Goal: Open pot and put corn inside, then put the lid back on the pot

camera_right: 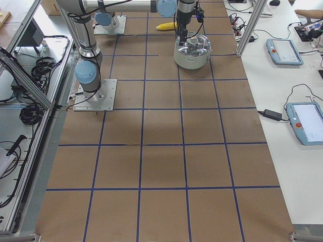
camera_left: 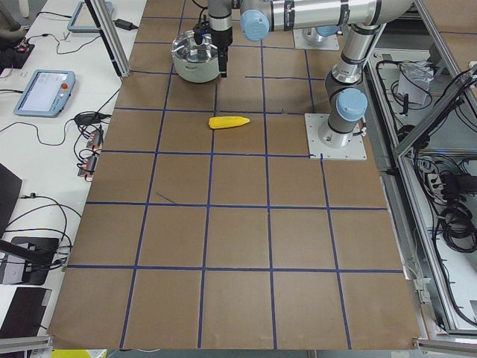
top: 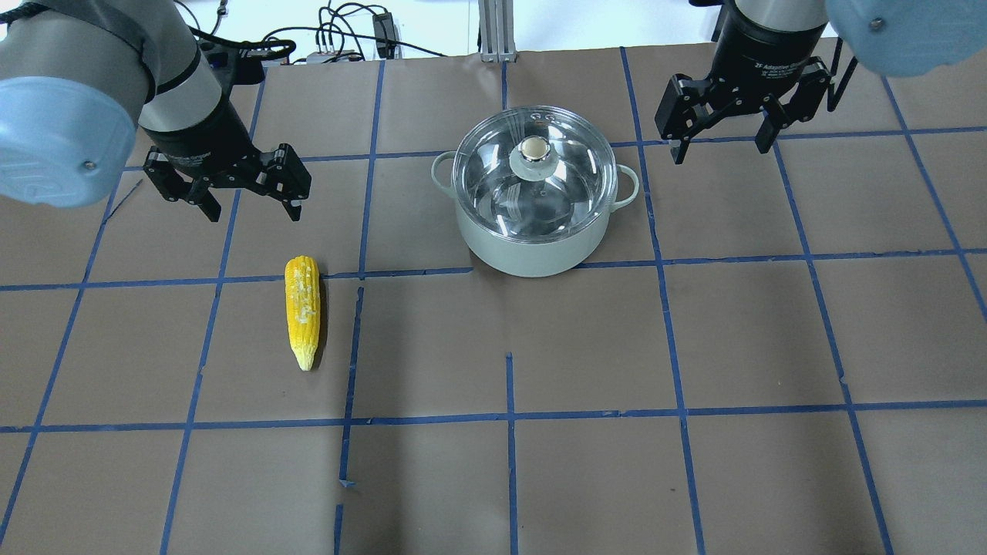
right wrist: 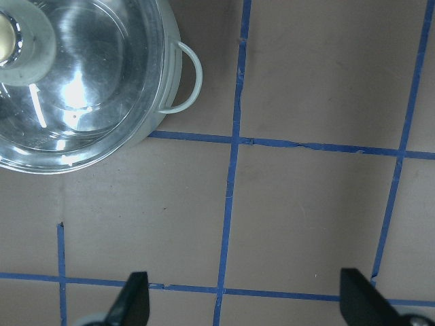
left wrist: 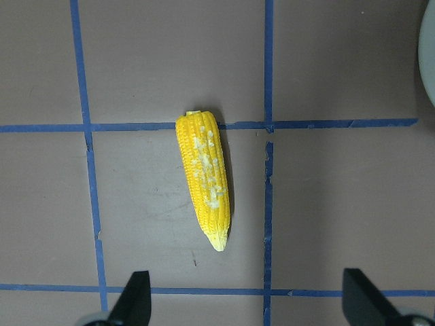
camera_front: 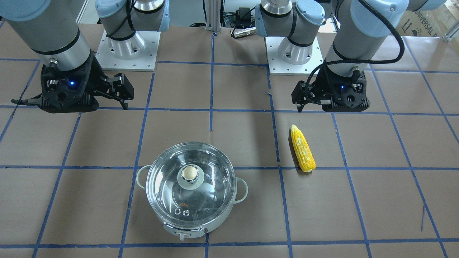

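The mint-green pot (top: 532, 245) stands at the far middle of the table with the clear glass lid (top: 493, 181) seated on it, knob (top: 533, 148) up. The yellow corn (top: 302, 308) lies flat on the table to the pot's left, its point toward the robot. My left gripper (top: 253, 212) hovers open and empty above the corn; in the left wrist view the corn (left wrist: 204, 180) lies ahead of its fingers. My right gripper (top: 719, 150) hovers open and empty to the right of the pot; its wrist view shows the lid (right wrist: 75, 75) and one loop handle (right wrist: 187, 75).
The brown table top (top: 586, 347) is marked into squares by blue tape. Both arm bases (camera_front: 127, 50) stand at the robot's side. Cables and an aluminium post (top: 493, 31) lie beyond the far edge. Tablets (camera_right: 285, 50) rest on the side bench.
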`<state>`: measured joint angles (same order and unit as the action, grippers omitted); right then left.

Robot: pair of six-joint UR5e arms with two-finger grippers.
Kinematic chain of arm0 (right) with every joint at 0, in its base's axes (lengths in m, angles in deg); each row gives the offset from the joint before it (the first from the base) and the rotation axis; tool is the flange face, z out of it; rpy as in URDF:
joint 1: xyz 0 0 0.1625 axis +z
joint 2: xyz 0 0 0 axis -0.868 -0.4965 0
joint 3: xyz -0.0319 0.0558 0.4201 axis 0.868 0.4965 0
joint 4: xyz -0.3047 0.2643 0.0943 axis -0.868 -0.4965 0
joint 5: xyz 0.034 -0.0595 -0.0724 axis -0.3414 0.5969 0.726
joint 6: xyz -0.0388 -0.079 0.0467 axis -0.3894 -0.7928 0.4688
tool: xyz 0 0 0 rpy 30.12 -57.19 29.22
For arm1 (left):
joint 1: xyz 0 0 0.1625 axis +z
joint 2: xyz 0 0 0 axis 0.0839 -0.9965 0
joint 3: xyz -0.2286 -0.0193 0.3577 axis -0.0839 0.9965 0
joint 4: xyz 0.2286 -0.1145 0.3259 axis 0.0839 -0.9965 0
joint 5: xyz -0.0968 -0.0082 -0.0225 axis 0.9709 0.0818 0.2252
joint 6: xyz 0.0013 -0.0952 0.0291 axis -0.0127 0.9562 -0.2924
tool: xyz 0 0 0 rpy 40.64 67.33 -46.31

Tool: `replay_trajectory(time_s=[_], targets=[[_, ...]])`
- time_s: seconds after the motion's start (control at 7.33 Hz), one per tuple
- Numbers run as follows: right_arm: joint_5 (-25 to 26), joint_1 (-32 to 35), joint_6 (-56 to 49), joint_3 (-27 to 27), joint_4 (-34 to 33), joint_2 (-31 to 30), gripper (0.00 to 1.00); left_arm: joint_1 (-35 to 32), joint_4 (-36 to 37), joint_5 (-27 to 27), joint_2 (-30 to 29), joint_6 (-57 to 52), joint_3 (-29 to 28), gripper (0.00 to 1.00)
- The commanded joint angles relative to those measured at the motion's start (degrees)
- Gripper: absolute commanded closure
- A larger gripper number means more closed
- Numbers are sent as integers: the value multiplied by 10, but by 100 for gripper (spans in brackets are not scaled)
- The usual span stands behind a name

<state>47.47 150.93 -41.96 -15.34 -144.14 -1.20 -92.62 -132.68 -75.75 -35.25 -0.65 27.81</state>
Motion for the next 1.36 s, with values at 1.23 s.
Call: replay_trajectory(time_s=[1.23], targets=[[-14,129,254,144,-54,176,0,13,111,6,-6,-14,100,0]])
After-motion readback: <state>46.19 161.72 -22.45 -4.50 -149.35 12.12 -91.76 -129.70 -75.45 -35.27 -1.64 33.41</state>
